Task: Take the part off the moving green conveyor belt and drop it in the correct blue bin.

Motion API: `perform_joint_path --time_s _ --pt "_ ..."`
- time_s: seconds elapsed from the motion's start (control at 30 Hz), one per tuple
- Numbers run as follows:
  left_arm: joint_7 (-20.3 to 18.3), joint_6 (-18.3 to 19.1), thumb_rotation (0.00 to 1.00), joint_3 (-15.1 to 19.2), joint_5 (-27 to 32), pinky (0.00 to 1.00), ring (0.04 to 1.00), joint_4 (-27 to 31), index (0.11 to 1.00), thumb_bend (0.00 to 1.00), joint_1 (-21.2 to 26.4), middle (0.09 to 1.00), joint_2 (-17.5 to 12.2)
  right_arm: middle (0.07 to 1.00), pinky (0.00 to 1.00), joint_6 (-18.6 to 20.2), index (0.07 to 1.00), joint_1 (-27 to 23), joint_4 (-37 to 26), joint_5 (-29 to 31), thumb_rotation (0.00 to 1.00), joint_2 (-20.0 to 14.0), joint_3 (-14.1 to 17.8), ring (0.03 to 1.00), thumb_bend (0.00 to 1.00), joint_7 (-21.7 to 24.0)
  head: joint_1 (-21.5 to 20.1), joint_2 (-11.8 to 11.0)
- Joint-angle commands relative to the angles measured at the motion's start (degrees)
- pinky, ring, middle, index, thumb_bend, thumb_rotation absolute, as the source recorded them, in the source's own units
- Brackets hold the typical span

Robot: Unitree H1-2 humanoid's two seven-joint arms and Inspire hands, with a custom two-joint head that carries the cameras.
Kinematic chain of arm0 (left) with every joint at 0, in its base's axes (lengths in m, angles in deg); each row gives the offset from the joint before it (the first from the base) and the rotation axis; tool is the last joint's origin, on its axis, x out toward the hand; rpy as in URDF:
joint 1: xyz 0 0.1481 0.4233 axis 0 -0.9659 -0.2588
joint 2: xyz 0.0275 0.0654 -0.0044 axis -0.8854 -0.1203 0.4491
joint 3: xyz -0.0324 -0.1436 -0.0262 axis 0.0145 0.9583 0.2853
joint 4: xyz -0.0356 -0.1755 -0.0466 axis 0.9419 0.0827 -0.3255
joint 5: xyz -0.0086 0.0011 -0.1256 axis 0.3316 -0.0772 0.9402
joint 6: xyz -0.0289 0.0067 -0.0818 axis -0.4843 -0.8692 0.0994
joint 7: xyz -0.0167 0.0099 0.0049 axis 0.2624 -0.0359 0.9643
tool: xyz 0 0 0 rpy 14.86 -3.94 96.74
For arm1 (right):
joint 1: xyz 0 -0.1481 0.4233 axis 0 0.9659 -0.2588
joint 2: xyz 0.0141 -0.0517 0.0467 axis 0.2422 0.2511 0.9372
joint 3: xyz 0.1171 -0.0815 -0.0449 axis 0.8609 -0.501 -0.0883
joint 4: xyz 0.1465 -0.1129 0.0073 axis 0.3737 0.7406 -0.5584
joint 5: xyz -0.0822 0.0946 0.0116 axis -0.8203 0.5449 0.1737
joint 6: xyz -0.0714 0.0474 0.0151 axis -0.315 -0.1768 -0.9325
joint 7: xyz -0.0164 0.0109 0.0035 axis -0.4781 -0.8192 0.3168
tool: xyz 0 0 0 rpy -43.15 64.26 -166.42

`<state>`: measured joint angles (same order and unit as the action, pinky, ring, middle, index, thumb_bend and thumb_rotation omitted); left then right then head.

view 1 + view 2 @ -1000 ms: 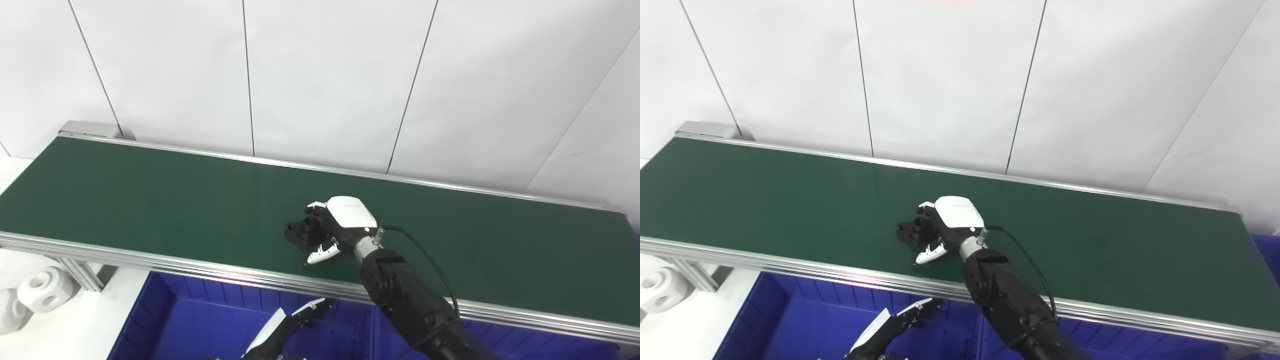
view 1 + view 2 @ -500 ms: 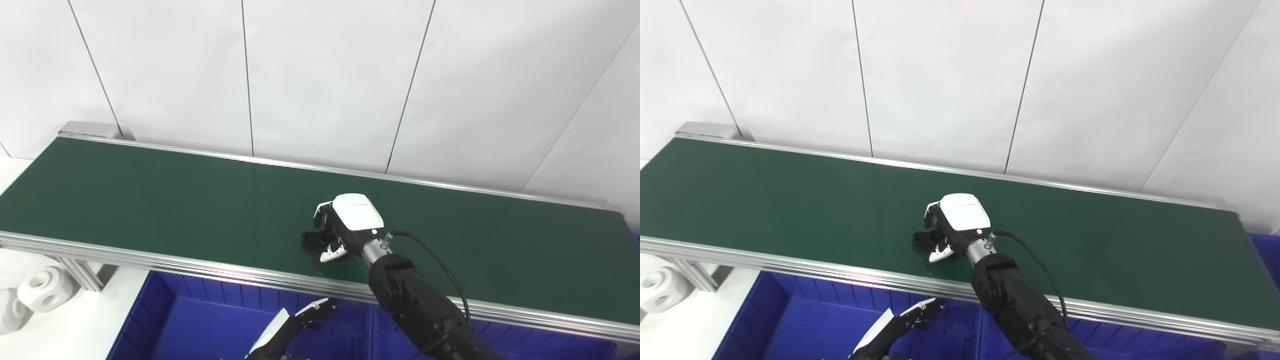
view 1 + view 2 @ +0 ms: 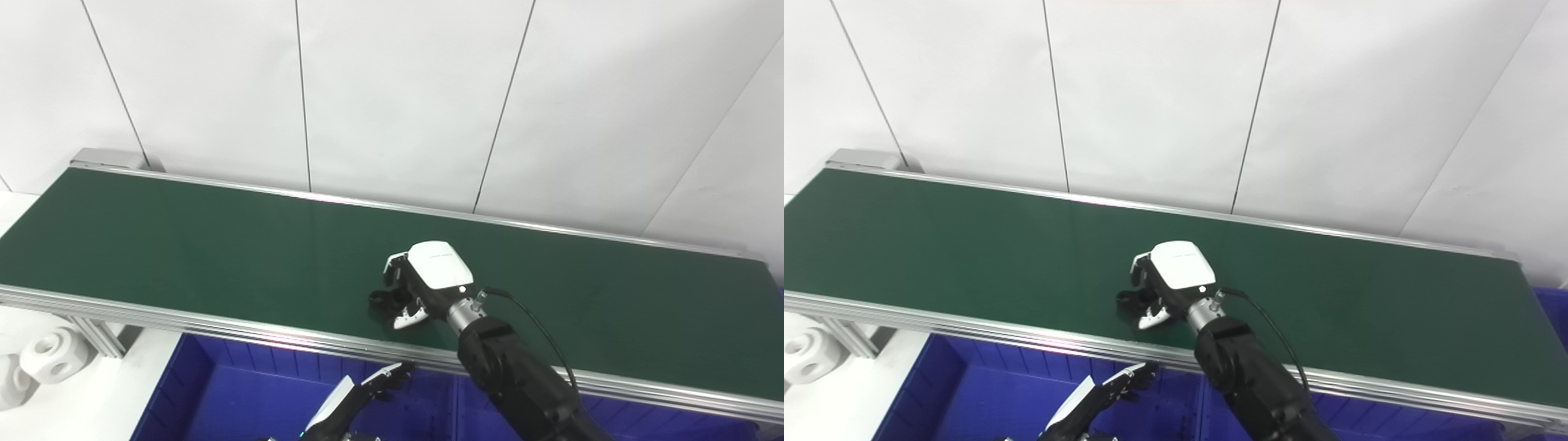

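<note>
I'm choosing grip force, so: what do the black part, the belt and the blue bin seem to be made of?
The black part, held by the right hand: matte, probably moulded or printed plastic; no metallic shine. The belt: smooth dark green rubber or PVC, faint sheen. The blue bin: glossy ribbed plastic.

part (image 3: 381, 301) on conveyor belt (image 3: 184, 245) near front edge, under right hand (image 3: 422, 285) — bin (image 3: 245, 392) below in front, left hand (image 3: 367, 392) over bin
</note>
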<state>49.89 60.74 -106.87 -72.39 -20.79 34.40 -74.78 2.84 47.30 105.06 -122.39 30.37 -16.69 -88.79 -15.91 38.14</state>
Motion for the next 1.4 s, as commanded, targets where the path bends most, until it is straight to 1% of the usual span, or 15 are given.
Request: perform_joint_path --time_s 0.0,0.13,0.3,0.5,0.63,0.67,0.7,0.77,0.83,0.9,0.93,1.03,1.3,1.33,1.37 --pt "0.00 -2.44 0.31 0.12 0.41 0.79 0.854 2.16 0.889 0.75 1.10 0.884 0.29 0.427 0.27 -0.94 0.521 -0.76 -5.91 0.46 0.00 -1.22 2.19 0.348 0.52 -0.41 -0.16 0.35" --pt "-0.18 -2.41 0.32 0.22 0.01 0.79 0.851 2.83 0.889 0.75 0.92 0.883 0.34 0.408 0.22 1.17 0.523 2.87 -15.44 1.19 0.00 -1.96 5.93 0.293 0.52 1.91 -0.12 0.95" --pt "-0.99 -1.95 0.31 0.56 -0.19 0.79 0.855 3.94 0.891 0.74 0.54 0.884 0.54 0.469 0.18 1.04 0.487 8.43 -24.08 2.35 0.00 -3.47 11.25 0.246 0.53 2.49 0.50 1.98" --pt "-1.73 -0.19 0.33 0.87 -0.57 0.80 0.863 6.40 0.890 0.76 -0.43 0.888 0.77 0.472 0.18 0.87 0.485 16.37 -30.33 3.94 0.00 -4.86 16.85 0.251 0.52 3.01 1.21 3.34" --pt "-2.34 1.60 0.34 0.96 -1.06 0.80 0.863 9.35 0.890 0.76 -1.57 0.891 0.72 0.473 0.18 -0.37 0.484 23.08 -32.40 5.29 0.00 -5.01 20.08 0.251 0.52 1.53 1.12 4.67" --pt "-2.56 2.09 0.33 1.03 -1.10 0.80 0.863 10.16 0.889 0.76 -1.86 0.891 0.71 0.473 0.18 -0.15 0.484 24.96 -33.00 5.95 0.00 -4.85 20.97 0.259 0.52 1.49 0.82 5.68" --pt "-2.84 2.50 0.33 1.14 -0.96 0.80 0.864 10.83 0.889 0.76 -2.09 0.892 0.71 0.440 0.20 -0.04 0.502 26.70 -33.46 6.41 0.00 -4.73 21.74 0.280 0.52 1.36 0.67 5.96" --pt "-3.07 2.85 0.31 1.36 -0.80 0.80 0.863 11.92 0.884 0.75 -2.40 0.888 0.74 0.421 0.25 -0.78 0.519 30.23 -33.64 7.93 0.00 -4.28 23.48 0.330 0.52 0.27 0.27 7.07" --pt "-3.34 3.37 0.30 1.54 -0.79 0.80 0.860 12.93 0.881 0.75 -2.62 0.884 0.69 0.406 0.24 -0.92 0.518 33.11 -33.71 8.97 0.00 -3.74 24.81 0.312 0.52 -0.48 -0.08 7.84" --pt "-3.72 3.78 0.32 1.71 -0.70 0.80 0.863 13.69 0.881 0.75 -2.76 0.884 0.61 0.457 0.21 -1.32 0.494 35.82 -33.13 9.84 0.00 -3.31 26.03 0.282 0.52 -1.49 -0.12 8.38" --pt "-3.87 3.80 0.32 1.79 -0.60 0.80 0.857 13.89 0.880 0.75 -2.79 0.880 0.60 0.418 0.22 -1.87 0.514 36.87 -32.61 10.34 0.00 -3.19 26.55 0.298 0.52 -2.11 -0.12 8.38" --pt "-4.55 4.33 0.33 2.00 -0.22 0.80 0.855 14.53 0.882 0.76 -2.99 0.879 0.63 0.403 0.23 -3.60 0.515 39.87 -29.07 12.65 0.00 -2.71 28.44 0.308 0.52 -4.51 0.24 8.68" --pt "-4.59 4.27 0.33 2.33 -0.50 0.80 0.854 14.82 0.878 0.76 -3.37 0.877 0.73 0.425 0.28 -4.57 0.520 41.97 -19.84 13.86 0.00 -2.17 29.31 0.376 0.52 -8.41 0.38 8.65" --pt "-4.70 4.56 0.33 2.35 -0.51 0.79 0.854 14.95 0.879 0.76 -3.41 0.877 0.69 0.428 0.30 -4.52 0.523 41.85 -18.67 13.80 0.00 -2.20 29.05 0.396 0.52 -8.43 0.35 8.56" --pt "-4.83 4.69 0.34 2.38 -0.43 0.79 0.852 15.03 0.879 0.76 -3.44 0.878 0.66 0.446 0.37 -4.20 0.525 41.69 -17.79 14.09 0.00 -2.26 28.76 0.460 0.52 -7.85 0.35 8.56"
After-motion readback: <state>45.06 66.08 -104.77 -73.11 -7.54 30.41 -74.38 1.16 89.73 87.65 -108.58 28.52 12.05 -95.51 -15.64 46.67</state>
